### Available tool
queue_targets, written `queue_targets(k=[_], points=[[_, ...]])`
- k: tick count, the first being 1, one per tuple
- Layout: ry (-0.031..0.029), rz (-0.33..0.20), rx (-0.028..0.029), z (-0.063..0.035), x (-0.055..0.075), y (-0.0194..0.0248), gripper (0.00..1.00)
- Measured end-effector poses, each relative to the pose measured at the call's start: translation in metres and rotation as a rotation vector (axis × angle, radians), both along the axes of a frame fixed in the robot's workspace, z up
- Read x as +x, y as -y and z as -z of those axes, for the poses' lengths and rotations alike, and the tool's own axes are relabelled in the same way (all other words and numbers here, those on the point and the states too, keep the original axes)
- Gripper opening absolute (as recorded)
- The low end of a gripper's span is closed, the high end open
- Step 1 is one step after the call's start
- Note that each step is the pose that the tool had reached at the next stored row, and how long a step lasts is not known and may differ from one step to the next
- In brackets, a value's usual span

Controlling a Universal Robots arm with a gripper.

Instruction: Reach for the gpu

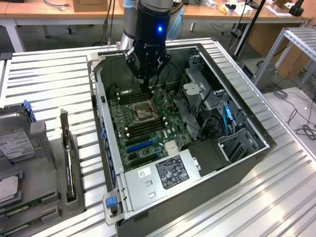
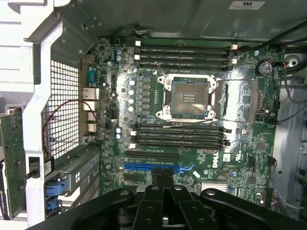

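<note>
The GPU [image 1: 66, 159] is a thin green card standing on edge in a grey holder on the slatted table, outside the open computer case [image 1: 106, 148] on the exterior view's left. In the wrist view the GPU [image 2: 12, 163] shows as a green strip beyond the case's perforated back wall. My gripper [image 1: 148, 88] hangs above the case over the motherboard [image 1: 148, 123], near the bare CPU socket [image 1: 143, 111]. Its black fingers meet at the tips with nothing between them. In the wrist view the gripper [image 2: 163, 182] hovers near the blue expansion slot [image 2: 158, 168].
The case also holds a silver power supply [image 1: 163, 174], a drive cage [image 1: 237, 144] with a blue cable, and black cables at the exterior view's right. A hard drive [image 1: 15, 143] lies in the grey tray beside the GPU. Case walls stand between gripper and card.
</note>
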State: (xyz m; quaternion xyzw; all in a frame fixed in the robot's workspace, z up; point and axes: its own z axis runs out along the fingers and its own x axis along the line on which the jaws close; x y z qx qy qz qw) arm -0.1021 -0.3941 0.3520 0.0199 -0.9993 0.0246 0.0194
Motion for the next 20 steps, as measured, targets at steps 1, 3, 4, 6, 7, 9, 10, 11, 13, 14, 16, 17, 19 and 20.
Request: queue_targets(k=[1,3,4,6,7,9,10,11,13,14,16,17,19,20], points=[[0.0,0.0,0.0001,0.0,0.0,0.0,0.11],[-0.0008,0.0,0.0001,0.0001,0.002,-0.0001,0.11],[-0.0021,0.0,-0.0001,0.0003,0.005,0.0,0.11],[-0.0123,0.0,0.0,0.0012,0.017,0.0,0.11],[-0.0311,0.0,0.0001,0.0026,0.031,0.0,0.11],[-0.0541,0.0,0.0002,0.0048,0.048,0.0,0.11],[-0.0453,0.0,-0.0001,0.0047,0.044,0.0,0.11],[-0.029,0.0,0.0,0.0047,0.04,0.0,0.11],[-0.0021,0.0,0.0,0.0047,0.033,-0.0001,0.11],[0.0022,0.0,0.0,0.0048,0.032,-0.0002,0.11],[0.0023,0.0,0.0001,0.0048,0.032,-0.0002,0.11],[0.0023,0.0,0.0001,0.0048,0.032,-0.0002,0.11],[0.0023,0.0,0.0,0.0048,0.032,-0.0002,0.11],[0.0023,0.0,0.0001,0.0048,0.032,-0.0002,0.11]])
